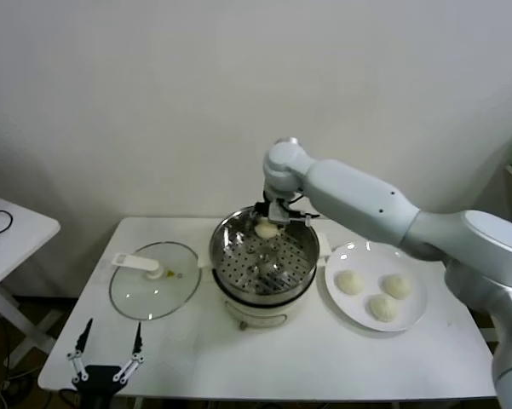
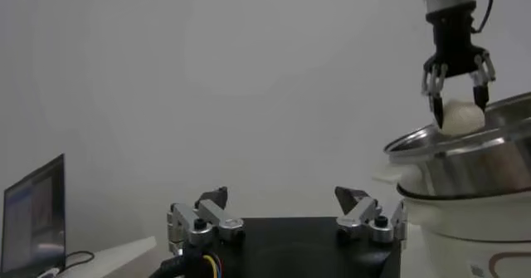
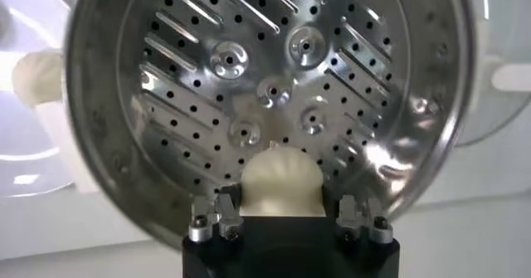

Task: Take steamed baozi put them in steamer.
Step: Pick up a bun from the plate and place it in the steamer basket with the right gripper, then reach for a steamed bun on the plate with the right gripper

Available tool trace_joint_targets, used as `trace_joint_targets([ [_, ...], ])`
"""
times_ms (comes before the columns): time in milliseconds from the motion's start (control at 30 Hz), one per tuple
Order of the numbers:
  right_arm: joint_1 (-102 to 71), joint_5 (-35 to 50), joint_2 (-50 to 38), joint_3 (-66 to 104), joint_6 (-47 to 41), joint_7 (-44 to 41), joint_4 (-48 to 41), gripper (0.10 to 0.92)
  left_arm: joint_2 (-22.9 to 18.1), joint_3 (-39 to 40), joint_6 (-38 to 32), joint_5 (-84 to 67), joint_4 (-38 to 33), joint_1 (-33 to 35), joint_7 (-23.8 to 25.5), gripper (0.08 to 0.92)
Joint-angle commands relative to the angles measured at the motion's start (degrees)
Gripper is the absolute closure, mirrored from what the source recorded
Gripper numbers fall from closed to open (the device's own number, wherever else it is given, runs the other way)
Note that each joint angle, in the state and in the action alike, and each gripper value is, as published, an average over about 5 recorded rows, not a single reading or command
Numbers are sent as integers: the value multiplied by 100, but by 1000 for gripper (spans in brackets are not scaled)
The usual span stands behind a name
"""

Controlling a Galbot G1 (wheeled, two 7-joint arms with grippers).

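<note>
Head view: right tool (image 1: 267,223) pinching baozi (image 1: 266,228) over steamer (image 1: 230,234) rim; left tool (image 1: 107,351) spread.

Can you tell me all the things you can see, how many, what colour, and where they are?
baozi: four, cream-white; three on the plate, one held over the steamer's far rim.
steamer: one, shiny steel on a white base, table middle.
plate: one, white, right of the steamer.
glass lid: one, clear with a white handle, left of the steamer.
table: one, white.
side table: one, white, far left.
right tool: closed around the held baozi.
left tool: open, parked at the table's near left edge.
</note>
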Motion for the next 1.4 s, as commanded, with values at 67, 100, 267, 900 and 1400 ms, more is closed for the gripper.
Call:
trace_joint_targets([
  [67,-512,-987,392,596,442,146,-544,388,9,17,-11,12,8,22,5,177],
  [100,-519,-1046,411,634,452,156,-583,385,10,19,-17,14,5,30,5,177],
  [267,-512,-1028,413,654,450,177,-625,319,33,7,-29,-8,-12,55,1,177],
  [900,896,2676,-1193,-509,-1509,-402,860,203,-46,170,-45,178,51,-4,-1,177],
  [1400,1700,4675,-2543,-1080,-3348,-1061,151,203,-16,195,-120,236,76,64,-3,177],
])
